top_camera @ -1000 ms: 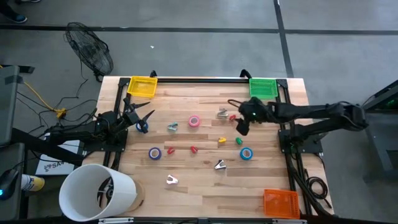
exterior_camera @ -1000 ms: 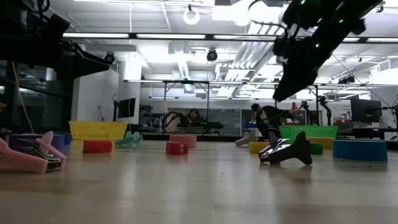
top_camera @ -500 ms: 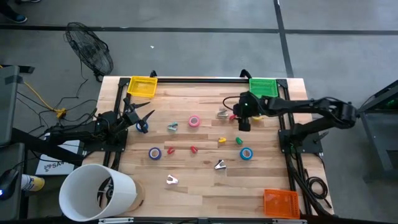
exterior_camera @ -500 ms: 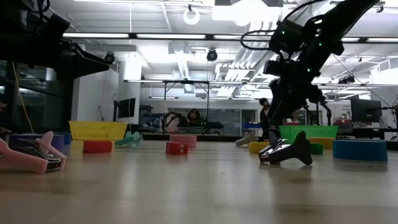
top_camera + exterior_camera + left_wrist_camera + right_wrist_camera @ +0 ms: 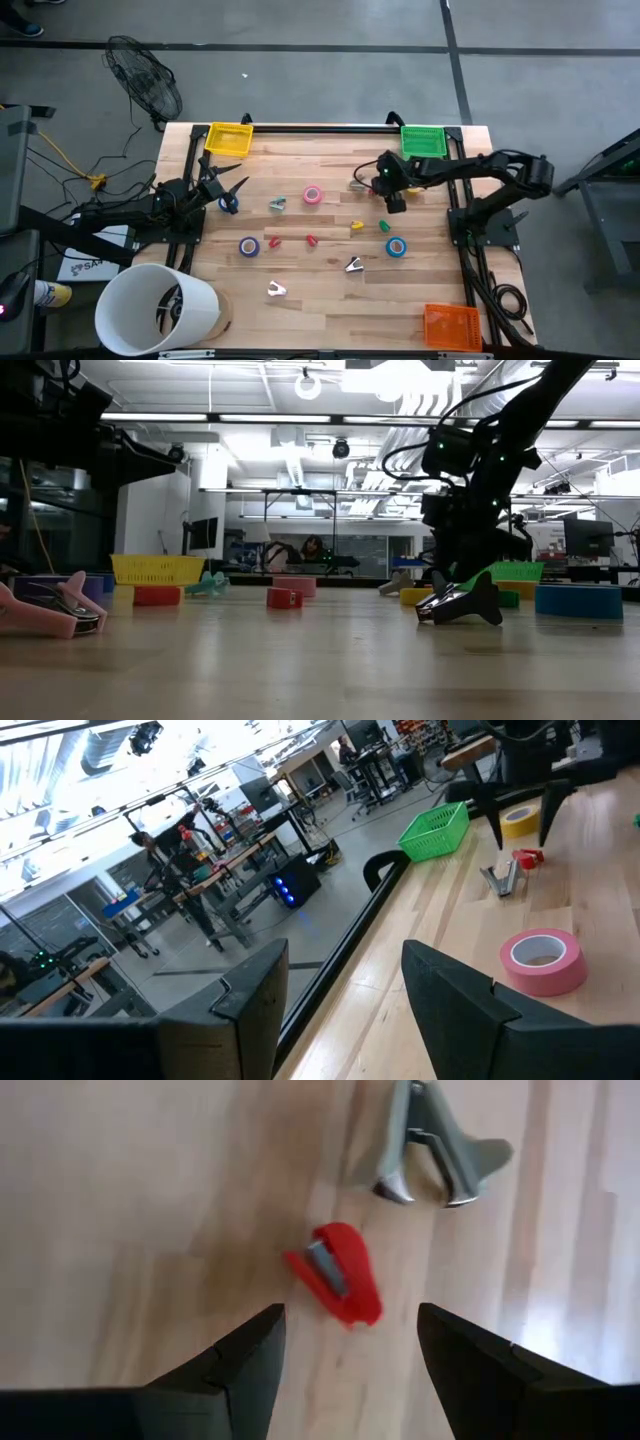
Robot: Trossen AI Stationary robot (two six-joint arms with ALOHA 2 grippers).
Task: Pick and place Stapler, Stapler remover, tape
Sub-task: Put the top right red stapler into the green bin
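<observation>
The table [image 5: 320,270] is pale wood planking, smooth with a soft sheen. A red mini stapler [image 5: 337,1273] looks like glossy plastic with a grey metal insert. Beside it, the staple remover [image 5: 437,1150] has matt grey grips and shiny metal jaws. The pink tape roll [image 5: 544,959] looks smooth and matt.

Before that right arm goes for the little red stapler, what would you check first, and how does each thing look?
1. Right gripper open: ok, its fingers stand apart.
2. Red stapler lined up between the fingers: ok in the right wrist view.
3. Gripper empty: ok, nothing held.
4. Neighbour clear: the grey staple remover lies close beside the stapler but apart from it; ok, though tight.
5. Green basket reachable: ok, it sits near that arm.
6. Left gripper out of the way: ok, open at the table's far side.
</observation>
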